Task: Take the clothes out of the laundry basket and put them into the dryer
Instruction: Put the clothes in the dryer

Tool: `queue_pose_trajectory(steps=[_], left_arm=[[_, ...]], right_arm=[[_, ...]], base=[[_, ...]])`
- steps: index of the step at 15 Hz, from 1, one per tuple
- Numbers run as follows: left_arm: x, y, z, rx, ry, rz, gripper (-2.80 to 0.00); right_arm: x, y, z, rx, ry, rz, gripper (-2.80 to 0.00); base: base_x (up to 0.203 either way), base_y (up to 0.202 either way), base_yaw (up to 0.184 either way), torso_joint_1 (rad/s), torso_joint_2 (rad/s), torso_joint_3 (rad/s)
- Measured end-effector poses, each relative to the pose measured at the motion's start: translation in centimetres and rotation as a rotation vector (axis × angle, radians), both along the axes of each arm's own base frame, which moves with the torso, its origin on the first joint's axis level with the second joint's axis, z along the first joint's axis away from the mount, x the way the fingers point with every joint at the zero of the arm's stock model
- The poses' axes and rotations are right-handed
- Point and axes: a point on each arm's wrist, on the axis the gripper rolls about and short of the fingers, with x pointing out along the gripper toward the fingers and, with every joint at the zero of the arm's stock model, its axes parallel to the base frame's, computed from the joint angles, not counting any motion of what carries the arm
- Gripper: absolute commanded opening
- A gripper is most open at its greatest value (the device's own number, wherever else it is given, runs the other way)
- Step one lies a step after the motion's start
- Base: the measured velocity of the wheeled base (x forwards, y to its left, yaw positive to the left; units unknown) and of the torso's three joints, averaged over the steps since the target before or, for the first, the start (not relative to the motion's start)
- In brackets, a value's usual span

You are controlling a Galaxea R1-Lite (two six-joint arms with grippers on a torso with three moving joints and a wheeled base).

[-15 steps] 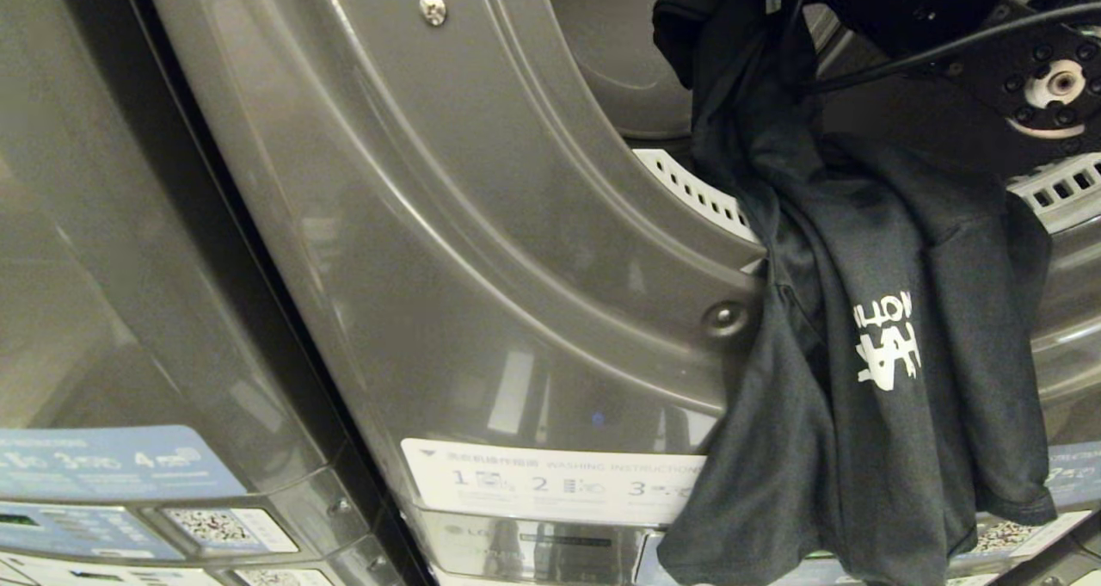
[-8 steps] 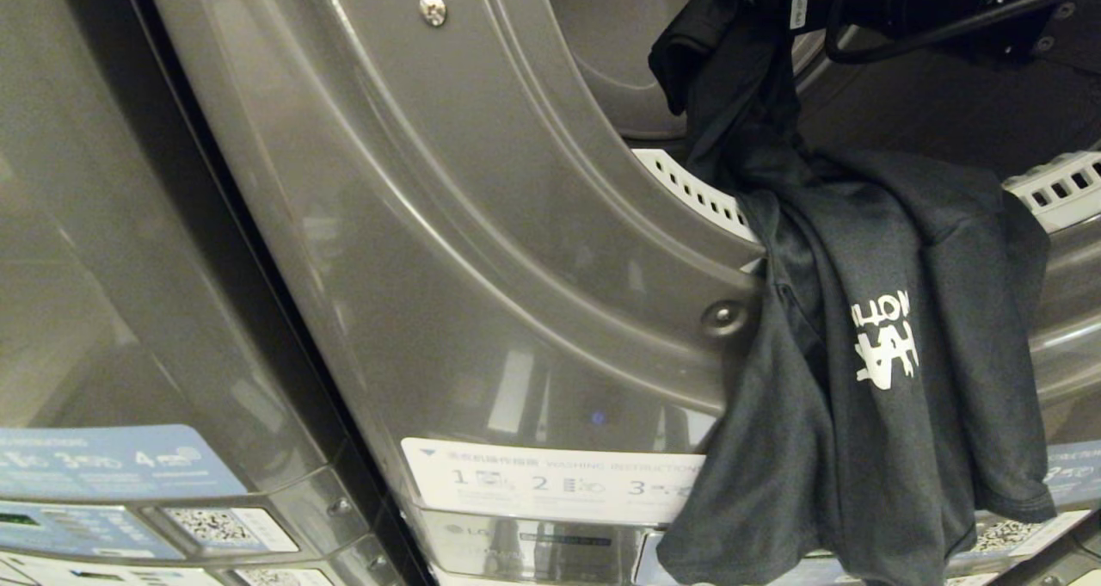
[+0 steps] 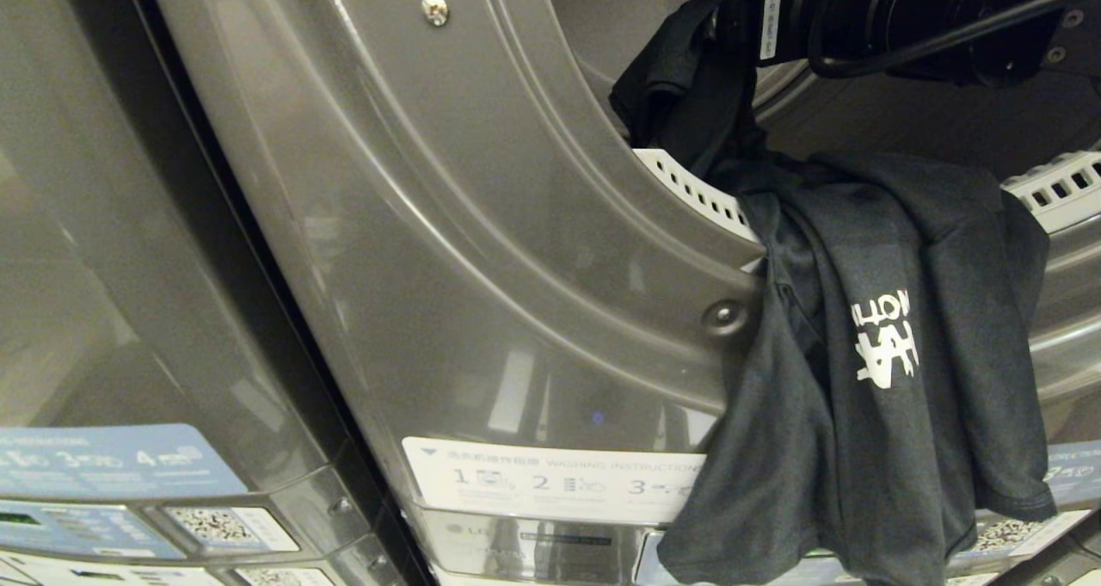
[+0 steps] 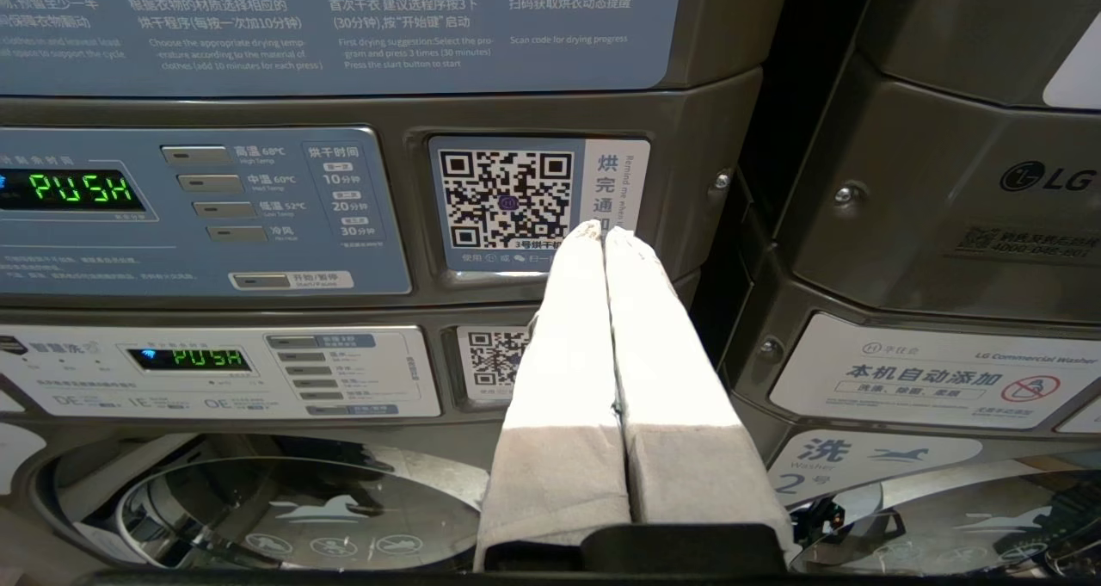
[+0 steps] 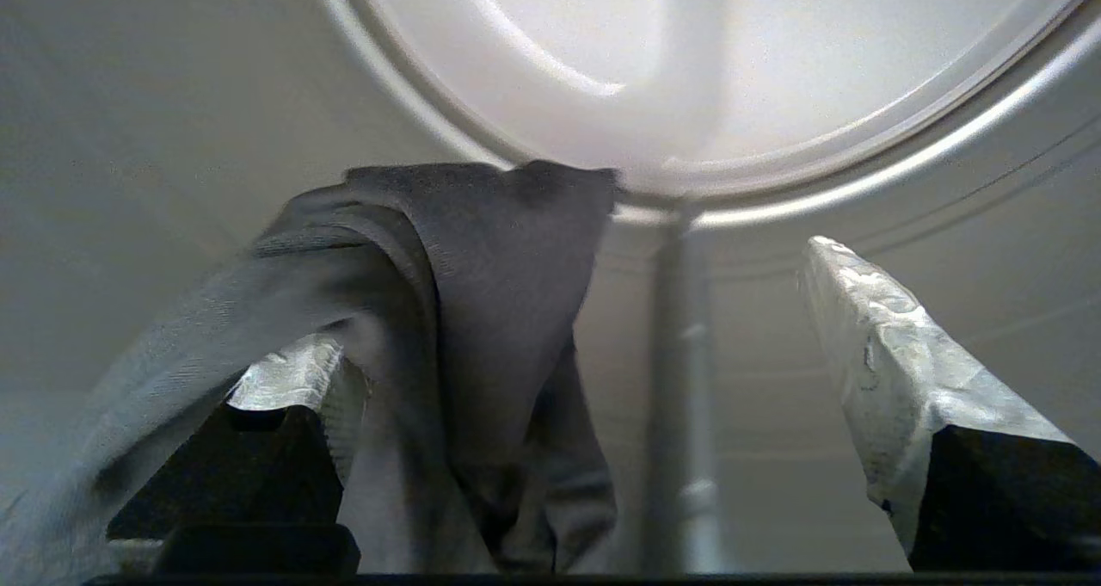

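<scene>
You have one dark T-shirt [image 3: 869, 379] with white lettering, draped over the lower lip of the dryer's [image 3: 482, 250] round opening: most of it hangs down outside over the front panel toward five o'clock, and one bunched end rises into the opening at about one o'clock. That end lies over one finger of your right gripper [image 5: 568, 345]. Its two fingers [image 5: 886, 354] stand wide apart inside the drum [image 5: 688, 70]; the cloth is draped over one finger, not pinched between the two, and the other finger is bare. From the head camera you see the right arm [image 3: 894, 14] reaching in at one o'clock, with the gripper itself hidden behind cloth.

Your left gripper [image 4: 602, 233] has its two pale fingers pressed together, holding nothing, pointing at a QR-code sticker [image 4: 507, 199] on a control panel [image 4: 206, 212]. Two green displays [image 4: 77, 190] read PUSH, one above the other. One white instruction label [image 3: 550, 483] sits at six o'clock below the opening.
</scene>
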Motion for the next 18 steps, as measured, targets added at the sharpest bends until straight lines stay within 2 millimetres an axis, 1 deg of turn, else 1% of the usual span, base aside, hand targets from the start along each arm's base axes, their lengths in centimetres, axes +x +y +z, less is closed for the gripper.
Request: queue_pose_trajectory(steps=[4, 10, 14, 18], left_arm=[[0.0, 0.0, 0.0, 0.0, 0.0, 0.001, -2.8], [0.0, 0.0, 0.0, 0.0, 0.0, 0.0, -2.8], [0.0, 0.0, 0.0, 0.0, 0.0, 0.0, -2.8], [0.0, 0.0, 0.0, 0.0, 0.0, 0.0, -2.8]], right_arm=[[-0.4, 0.7, -0.6, 0.03, 0.044, 0.022, 0.0], [-0.6, 0.5, -3.0, 0.171, 0.265, -0.059, 0.0], [-0.7, 0.5, -2.9, 0.197, 0.27, -0.058, 0.0], [-1.8, 1.7, -1.3, 0.29, 0.182, 0.02, 0.0]], base=[[0.0, 0.0, 0.0, 0.0, 0.0, 0.0], [0.0, 0.0, 0.0, 0.0, 0.0, 0.0], [0.0, 0.0, 0.0, 0.0, 0.0, 0.0], [0.0, 0.0, 0.0, 0.0, 0.0, 0.0]])
